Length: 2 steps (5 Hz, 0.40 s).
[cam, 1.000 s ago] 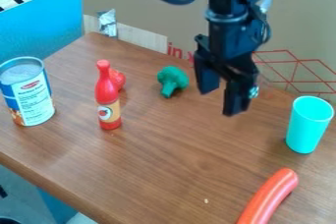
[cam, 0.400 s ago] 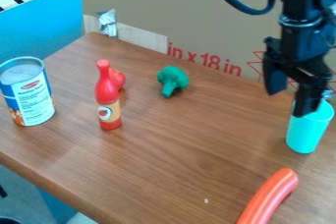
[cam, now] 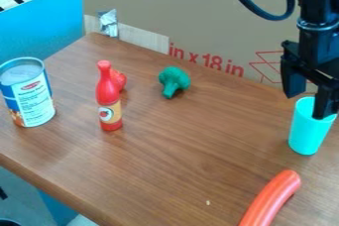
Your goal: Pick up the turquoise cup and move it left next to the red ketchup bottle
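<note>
Gripper (cam: 308, 106) at right, fingers wide, by one turquoise cup (cam: 307, 136). I see room leftward over tabletop (cam: 192, 160), edge lower left. Count: one bottle (cam: 107, 91), one can (cam: 29, 93), left; one sausage (cam: 272, 197), lower right.

Open claw (cam: 309, 107) at the upright turquoise cup (cam: 307, 133).

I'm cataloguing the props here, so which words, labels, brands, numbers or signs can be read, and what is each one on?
"in x 18 in": red print on the cardboard.
The can: label print too blurred to read.
The red bottle: a small emblem on its label, no legible text.
</note>
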Available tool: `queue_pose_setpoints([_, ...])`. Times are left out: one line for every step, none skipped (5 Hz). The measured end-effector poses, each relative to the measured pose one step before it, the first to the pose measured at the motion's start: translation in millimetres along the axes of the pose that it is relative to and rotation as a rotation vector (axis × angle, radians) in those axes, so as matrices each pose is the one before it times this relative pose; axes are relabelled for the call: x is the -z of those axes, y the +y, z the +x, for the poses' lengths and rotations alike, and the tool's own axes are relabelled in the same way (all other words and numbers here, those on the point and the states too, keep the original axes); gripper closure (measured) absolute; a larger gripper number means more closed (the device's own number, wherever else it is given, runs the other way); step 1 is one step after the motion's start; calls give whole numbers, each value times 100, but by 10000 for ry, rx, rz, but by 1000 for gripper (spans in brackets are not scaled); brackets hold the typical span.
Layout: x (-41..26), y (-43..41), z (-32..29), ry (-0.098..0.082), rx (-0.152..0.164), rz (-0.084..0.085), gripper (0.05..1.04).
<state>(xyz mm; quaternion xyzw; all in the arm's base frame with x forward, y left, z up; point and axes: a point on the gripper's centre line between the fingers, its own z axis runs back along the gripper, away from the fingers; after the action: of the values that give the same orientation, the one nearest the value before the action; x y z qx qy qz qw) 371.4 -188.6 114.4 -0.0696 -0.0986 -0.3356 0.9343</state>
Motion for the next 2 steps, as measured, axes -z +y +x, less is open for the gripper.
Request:
queue_pose_setpoints([-8, 868, 528, -207, -293, 122, 82])
queue_pose_setpoints([141, 1058, 88, -7, -297, 214, 82])
